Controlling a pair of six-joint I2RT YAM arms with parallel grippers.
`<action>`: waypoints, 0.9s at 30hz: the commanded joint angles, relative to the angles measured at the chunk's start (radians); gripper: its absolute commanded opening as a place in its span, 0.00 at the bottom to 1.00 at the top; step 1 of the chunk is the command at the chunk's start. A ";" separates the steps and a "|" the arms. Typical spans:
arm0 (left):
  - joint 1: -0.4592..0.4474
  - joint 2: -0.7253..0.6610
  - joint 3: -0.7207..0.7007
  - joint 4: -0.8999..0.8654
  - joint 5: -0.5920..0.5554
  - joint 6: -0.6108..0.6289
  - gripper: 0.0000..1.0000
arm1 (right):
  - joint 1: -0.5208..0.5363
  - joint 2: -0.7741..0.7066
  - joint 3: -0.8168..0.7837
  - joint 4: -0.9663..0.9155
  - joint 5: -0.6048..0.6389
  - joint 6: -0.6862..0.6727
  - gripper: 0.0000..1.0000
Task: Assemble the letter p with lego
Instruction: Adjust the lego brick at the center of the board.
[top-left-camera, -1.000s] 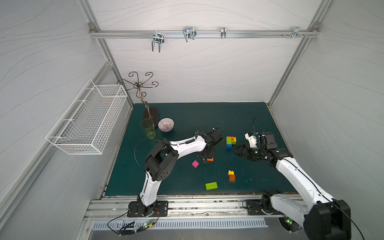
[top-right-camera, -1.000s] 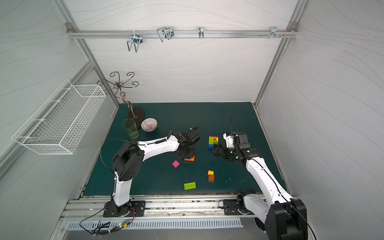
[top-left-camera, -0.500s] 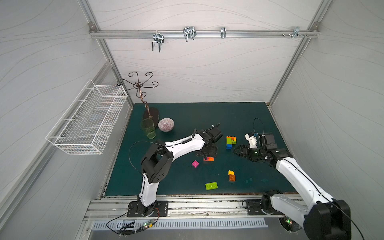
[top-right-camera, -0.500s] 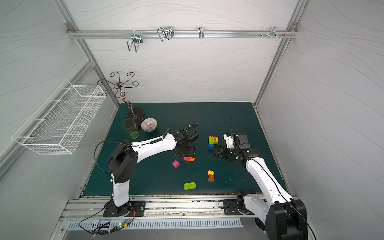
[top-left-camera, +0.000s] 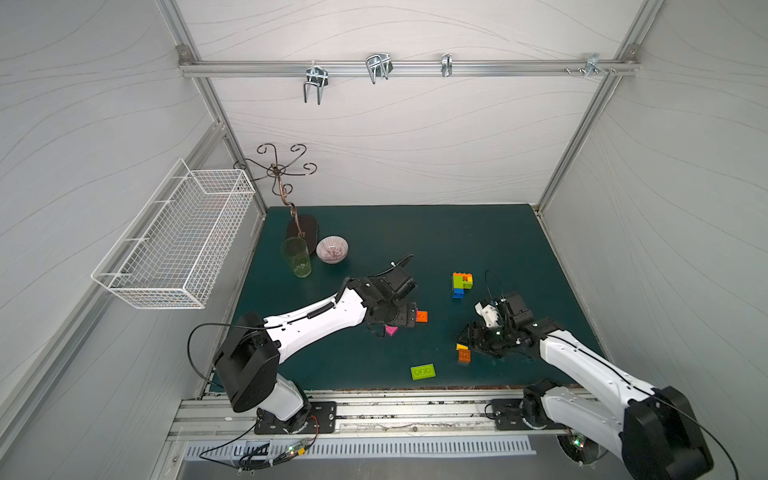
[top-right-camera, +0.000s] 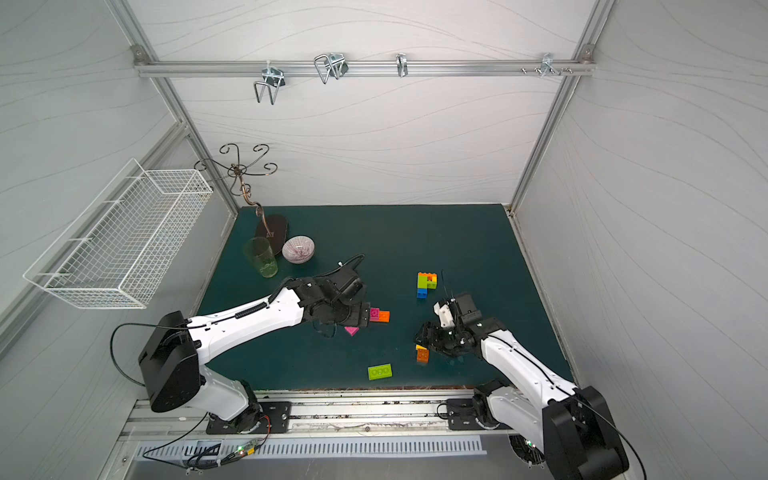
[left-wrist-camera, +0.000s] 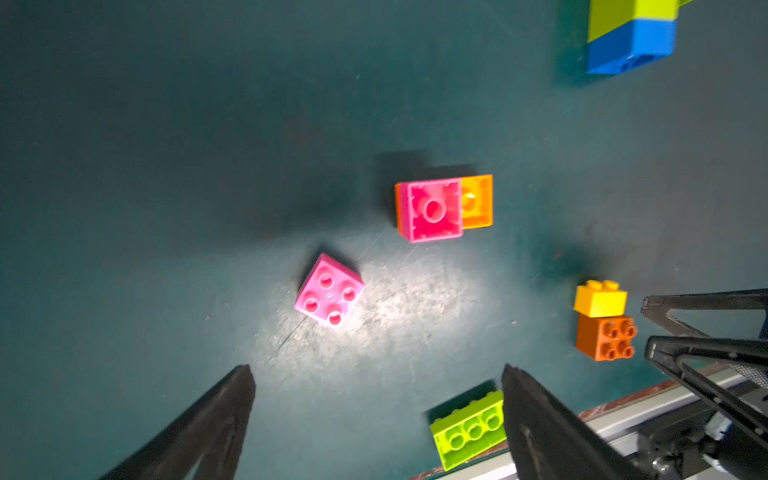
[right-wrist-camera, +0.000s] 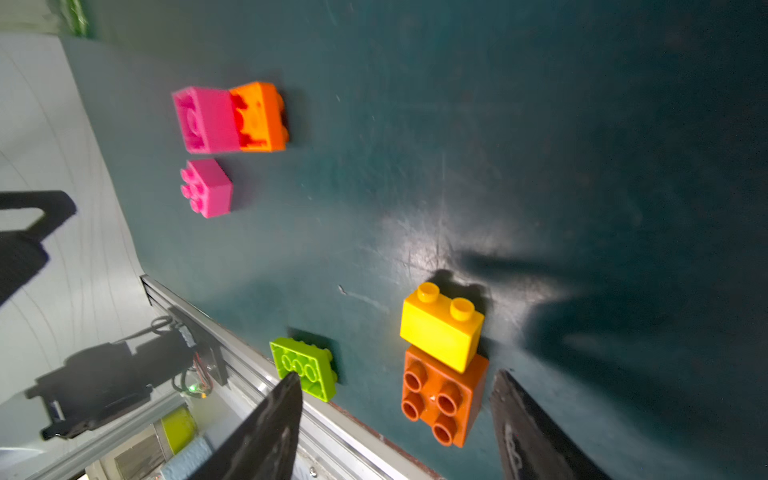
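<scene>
Opening wide and backing off, your left tool (left-wrist-camera: 376, 372) has let go of the brick pair it was pressing a second ago. Your right tool (right-wrist-camera: 398, 376) has swung toward the front edge and narrowed a little.

Nearest you on the dark green worktop (top-left-camera: 478, 241), the lime green oblong lego brick (top-left-camera: 423, 371) lies alone, close to the front rail. Just behind it, the square dark-orange brick (right-wrist-camera: 442, 399) sits studs up, with the yellow oblong brick (right-wrist-camera: 440, 328) tipped on its side and touching it. Your right tool hovers over these two, its fingers apart on either side of the orange one, clamping nothing.

Further in, the loose magenta square brick (left-wrist-camera: 329, 291) rests studs up. Just past it is the released magenta-and-orange brick pair (left-wrist-camera: 436, 210). It appears pressed together and lies upside down, hollow undersides toward the left wrist camera. Your left tool hangs beside it, fingers spread and empty.

Farthest of the lego, the part-built stack of orange, lime green, yellow and blue bricks (top-left-camera: 461, 283) sits well apart from both tools.

Take the release to mean one sub-assembly is joined. The letter is not yet formed, so you will likely need to carry that pair and the front bricks over to the stack.
</scene>
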 joint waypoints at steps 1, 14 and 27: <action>0.005 -0.035 -0.016 0.056 -0.012 -0.008 0.96 | 0.057 0.036 -0.008 0.089 0.020 0.069 0.72; 0.014 -0.031 -0.047 0.079 0.001 -0.005 0.96 | 0.139 0.184 0.082 0.129 0.135 0.049 0.72; 0.021 -0.060 -0.080 0.090 0.005 -0.006 0.96 | 0.162 0.347 0.136 0.293 0.006 0.058 0.72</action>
